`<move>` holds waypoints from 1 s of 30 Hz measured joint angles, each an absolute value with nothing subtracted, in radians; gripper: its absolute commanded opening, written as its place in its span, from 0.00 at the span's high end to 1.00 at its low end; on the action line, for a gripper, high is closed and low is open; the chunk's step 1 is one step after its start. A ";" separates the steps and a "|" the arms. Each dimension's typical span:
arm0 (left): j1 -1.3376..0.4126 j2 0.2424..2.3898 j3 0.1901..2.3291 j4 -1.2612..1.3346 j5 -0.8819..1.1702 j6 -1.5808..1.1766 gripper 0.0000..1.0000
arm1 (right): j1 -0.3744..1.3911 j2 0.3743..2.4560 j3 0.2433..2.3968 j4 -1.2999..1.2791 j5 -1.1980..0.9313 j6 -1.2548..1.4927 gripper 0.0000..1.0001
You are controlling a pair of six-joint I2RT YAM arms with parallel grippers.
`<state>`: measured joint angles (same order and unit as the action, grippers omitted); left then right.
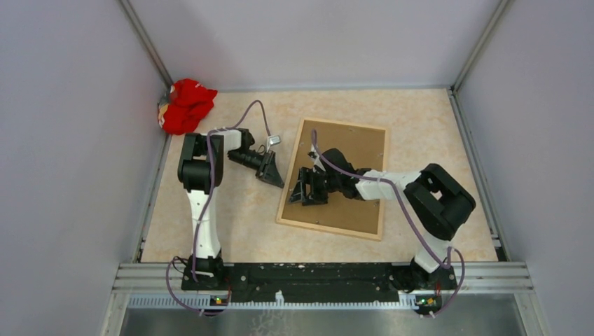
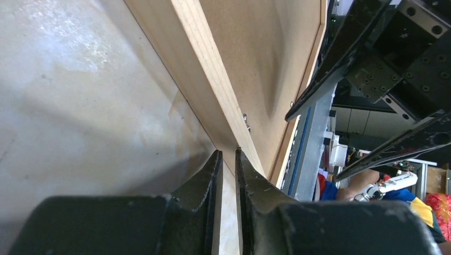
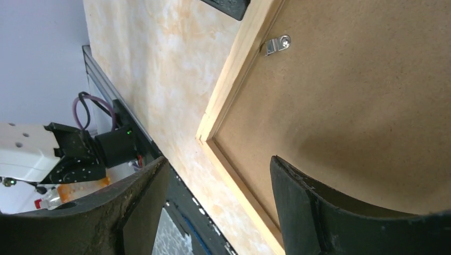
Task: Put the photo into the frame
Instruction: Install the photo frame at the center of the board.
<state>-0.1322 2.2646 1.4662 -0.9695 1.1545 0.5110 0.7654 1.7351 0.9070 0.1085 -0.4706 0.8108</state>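
Light-wood picture frame (image 1: 329, 229) laid flat, back side up, on the worktop (image 1: 420, 126).
The thin natural-wood rails are seen as a rectangle set slightly askew to the worktop edges, right of centre. A flat brown backing board (image 1: 357, 143) is seated inside the rails. A small metal clip (image 3: 277, 44) is fastened on the board beside one rail's inner edge. A mitred corner joint is shown in the right wrist view.

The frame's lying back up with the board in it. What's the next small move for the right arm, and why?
Probably bring the right end effector to the metal clip and swing it off the backing board. The board sits inside the frame, the clip lies on its edge, and the open jaws hold nothing. No photo is in view, so the board likely must come out first.
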 measured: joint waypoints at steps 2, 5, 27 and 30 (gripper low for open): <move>-0.133 2.265 1.462 -0.961 1.154 0.511 0.82 | 0.773 1.755 0.907 0.119 -0.480 0.804 0.32; -0.133 2.265 1.462 -0.953 1.154 0.511 0.82 | 0.776 1.791 0.911 0.130 -0.485 0.804 0.32; -0.134 2.265 1.462 -0.935 1.155 0.505 0.85 | 0.779 1.927 1.037 0.245 -0.408 0.789 0.43; -0.134 2.265 1.462 -0.935 1.155 0.505 0.85 | 0.779 1.932 1.043 0.246 -0.400 0.789 0.44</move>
<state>-0.1337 2.2650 1.4624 -0.9348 1.1549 0.5053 0.7788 1.9316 1.0428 0.2462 -0.4004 0.7895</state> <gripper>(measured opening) 0.149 0.568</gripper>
